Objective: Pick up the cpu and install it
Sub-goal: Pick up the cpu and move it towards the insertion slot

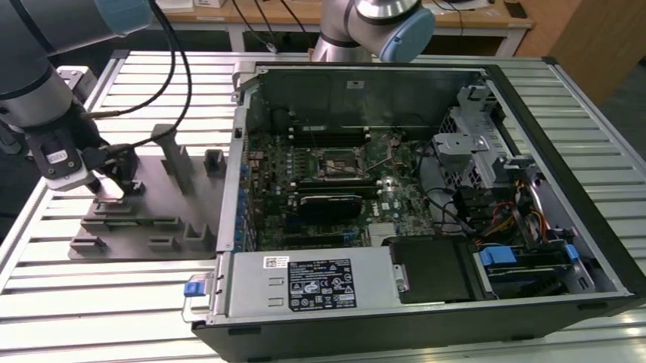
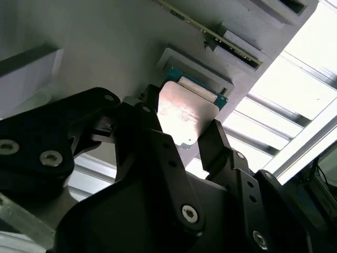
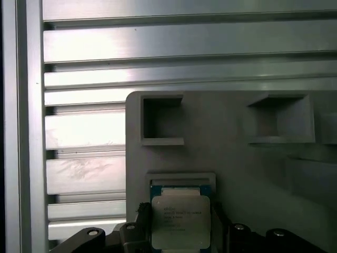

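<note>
Hand point(image 1: 106, 189) is held over the grey tray point(image 1: 141, 236) on the slatted surface point(image 1: 101, 302), at 9 o'clock of the open computer case point(image 1: 353, 83) (the exterior view's left). In both wrist views the cpu point(image 2: 184, 113) point(image 3: 180, 221) is pinched at opposite edges between black fingers point(image 2: 216, 142), at its tray pocket.

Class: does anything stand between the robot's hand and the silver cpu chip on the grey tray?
Nothing visible does. In both wrist views the small flat silver square cpu lies right at the hand, on the grey plastic tray, with nothing between them.
</note>
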`<control>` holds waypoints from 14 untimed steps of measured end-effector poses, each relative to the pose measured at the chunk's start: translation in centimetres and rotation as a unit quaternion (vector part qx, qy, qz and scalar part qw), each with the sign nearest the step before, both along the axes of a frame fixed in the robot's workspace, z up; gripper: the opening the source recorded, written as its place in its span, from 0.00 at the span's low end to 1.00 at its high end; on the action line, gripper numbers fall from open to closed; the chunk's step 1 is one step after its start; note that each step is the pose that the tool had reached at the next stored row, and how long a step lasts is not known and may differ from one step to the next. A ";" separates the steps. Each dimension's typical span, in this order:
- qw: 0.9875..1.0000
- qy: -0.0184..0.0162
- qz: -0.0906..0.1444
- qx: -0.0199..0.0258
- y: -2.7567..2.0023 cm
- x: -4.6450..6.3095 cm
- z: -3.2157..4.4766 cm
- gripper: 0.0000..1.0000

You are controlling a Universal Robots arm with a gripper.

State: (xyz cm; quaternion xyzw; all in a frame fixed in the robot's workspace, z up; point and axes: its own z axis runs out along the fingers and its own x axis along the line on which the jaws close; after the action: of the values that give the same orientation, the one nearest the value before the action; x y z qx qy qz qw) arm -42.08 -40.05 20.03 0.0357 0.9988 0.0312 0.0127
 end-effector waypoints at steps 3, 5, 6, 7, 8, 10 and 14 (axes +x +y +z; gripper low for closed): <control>1.000 0.000 0.000 0.000 0.00 0.0 0.69 0.54; 1.000 0.000 0.000 0.000 0.00 0.0 1.19 0.54; 1.000 0.000 0.000 0.000 0.00 0.0 1.46 0.54; 1.000 0.000 0.000 0.000 0.00 0.0 1.68 0.54; 1.000 0.000 0.000 0.000 0.00 0.0 1.90 0.54; 1.000 0.000 0.000 0.000 0.00 0.0 2.35 0.54; 1.000 0.000 0.000 0.000 0.00 0.0 3.23 0.54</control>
State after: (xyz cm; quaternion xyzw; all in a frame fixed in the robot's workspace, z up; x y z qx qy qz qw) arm -42.08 -40.05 23.26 0.0357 0.9988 0.0313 0.0128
